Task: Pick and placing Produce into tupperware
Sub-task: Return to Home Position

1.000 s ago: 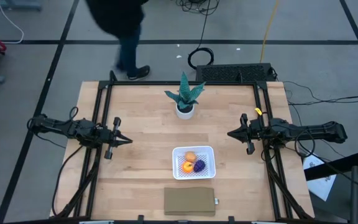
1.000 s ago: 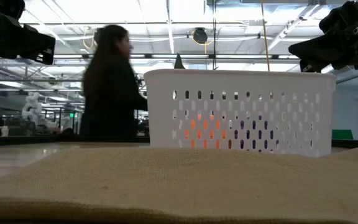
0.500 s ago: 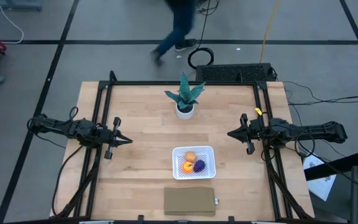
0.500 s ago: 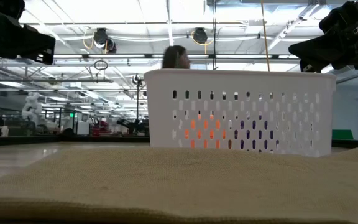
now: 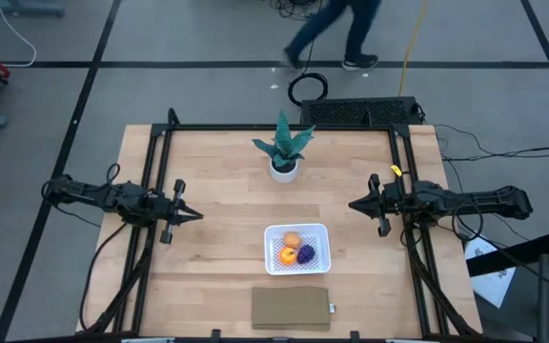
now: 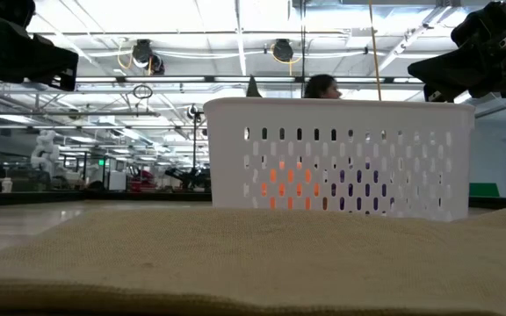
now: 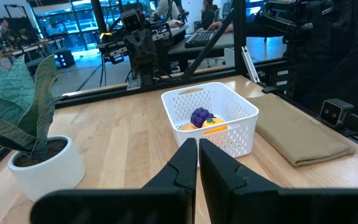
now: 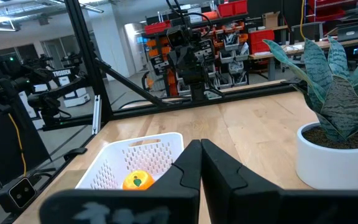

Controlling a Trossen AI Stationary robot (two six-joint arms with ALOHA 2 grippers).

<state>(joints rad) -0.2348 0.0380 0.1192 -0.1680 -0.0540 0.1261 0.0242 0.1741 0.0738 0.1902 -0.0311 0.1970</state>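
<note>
Roughly between left pincer (image 5: 196,215) and right pincer (image 5: 354,204) sits the tupperware (image 5: 269,250).

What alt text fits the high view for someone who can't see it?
White tupperware holds the tan fruit, orange fruit and purple fruit. The left gripper and right gripper point inward from either side, fingers shut, holding nothing. A potted plant stands beyond it, an olive pad before it.

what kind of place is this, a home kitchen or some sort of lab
Most likely a robotics lab: the left gripper and right gripper hang shut over a framed wooden table, cables lie on the taped floor, and shelves of red bins stand behind.
</note>
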